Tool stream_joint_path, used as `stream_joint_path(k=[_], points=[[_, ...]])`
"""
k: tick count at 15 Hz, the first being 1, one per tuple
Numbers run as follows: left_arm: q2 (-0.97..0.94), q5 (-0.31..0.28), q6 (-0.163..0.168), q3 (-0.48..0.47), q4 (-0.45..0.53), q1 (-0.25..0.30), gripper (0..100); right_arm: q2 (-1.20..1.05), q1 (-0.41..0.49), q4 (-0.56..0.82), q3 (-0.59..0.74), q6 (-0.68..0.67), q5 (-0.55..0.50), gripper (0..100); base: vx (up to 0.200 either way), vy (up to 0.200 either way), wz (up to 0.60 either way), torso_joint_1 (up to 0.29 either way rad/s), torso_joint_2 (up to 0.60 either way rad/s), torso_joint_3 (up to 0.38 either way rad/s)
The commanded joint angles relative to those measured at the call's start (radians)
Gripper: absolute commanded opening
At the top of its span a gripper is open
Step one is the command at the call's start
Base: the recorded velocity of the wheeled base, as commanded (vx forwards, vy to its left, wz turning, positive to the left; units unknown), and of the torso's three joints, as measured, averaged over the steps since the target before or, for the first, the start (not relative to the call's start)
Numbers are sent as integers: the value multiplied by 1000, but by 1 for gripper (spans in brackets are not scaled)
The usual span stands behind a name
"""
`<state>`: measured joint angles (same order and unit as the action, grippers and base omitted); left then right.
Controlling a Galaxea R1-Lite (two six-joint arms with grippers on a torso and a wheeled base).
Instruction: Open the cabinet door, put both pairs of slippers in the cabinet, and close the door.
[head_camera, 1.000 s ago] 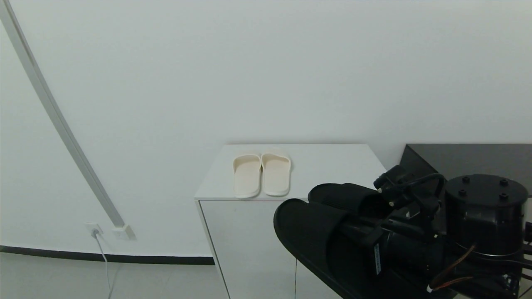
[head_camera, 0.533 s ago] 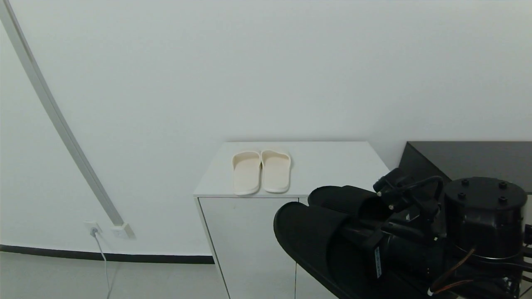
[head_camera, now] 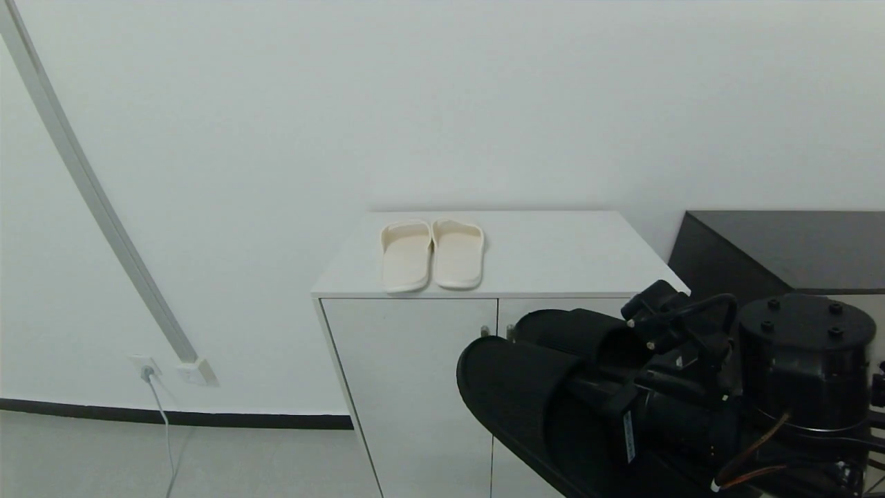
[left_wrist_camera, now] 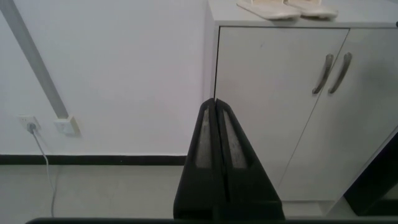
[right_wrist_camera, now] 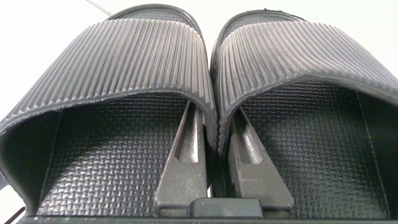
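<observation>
Handles (left_wrist_camera: 323, 74) decide the next move: two slim upright bars set side by side at the seam where the doors of the white cabinet (head_camera: 408, 360) meet, long axis vertical, both doors shut. The left jaws are pressed together on nothing and face the cabinet front from well apart, the handles lying ahead and off to one side of their line. The right jaws are clenched on the black slippers (head_camera: 539, 394), pinching the pair's two inner walls together, toes toward the cabinet and, in the head view, just in front of the handles. The cream slippers (head_camera: 432, 254) lie side by side on the cabinet top, near its front edge. The free left arm looks the one to take a handle; its jaws would have to part and close across the bar from its sides.
</observation>
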<state>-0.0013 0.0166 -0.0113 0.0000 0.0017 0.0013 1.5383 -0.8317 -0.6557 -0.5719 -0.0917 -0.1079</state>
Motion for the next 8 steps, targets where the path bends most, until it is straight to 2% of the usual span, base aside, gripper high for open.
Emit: stream_joint_path(k=[1, 8], points=[[1, -1, 1, 0, 0, 0, 0, 5, -1, -1, 0, 0, 0, 0, 0, 0, 0, -237, 549, 315], [1, 0, 1, 0, 0, 0, 0, 5, -4, -1, 12, 1, -1, 0, 0, 0, 0, -201, 526, 320]])
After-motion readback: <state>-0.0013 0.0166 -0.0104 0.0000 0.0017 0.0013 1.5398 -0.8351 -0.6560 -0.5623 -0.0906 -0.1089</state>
